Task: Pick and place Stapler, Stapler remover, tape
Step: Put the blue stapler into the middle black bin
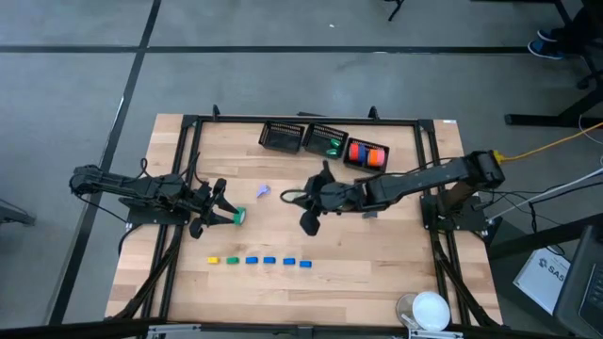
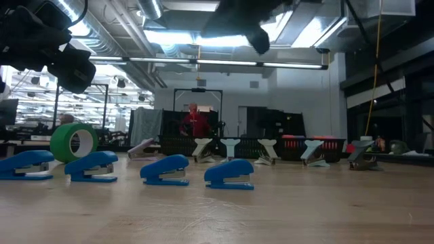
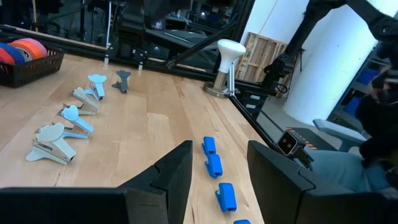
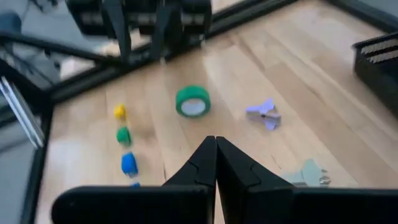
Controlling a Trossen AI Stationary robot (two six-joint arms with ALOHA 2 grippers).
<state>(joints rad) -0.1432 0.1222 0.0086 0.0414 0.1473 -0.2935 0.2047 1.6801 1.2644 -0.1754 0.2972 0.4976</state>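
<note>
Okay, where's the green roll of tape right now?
In the high view the green tape roll stands on the table's left half, right at the left gripper, above the row of small staplers.

Ceiling strip lights glare above the dark, backlit right gripper in the low view; the table below it lies evenly lit; right wrist view motion-blurred.

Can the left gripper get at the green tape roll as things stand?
Probably yes: the open left gripper sits right beside the green tape roll, with bare table around it and the right gripper well clear.
</note>
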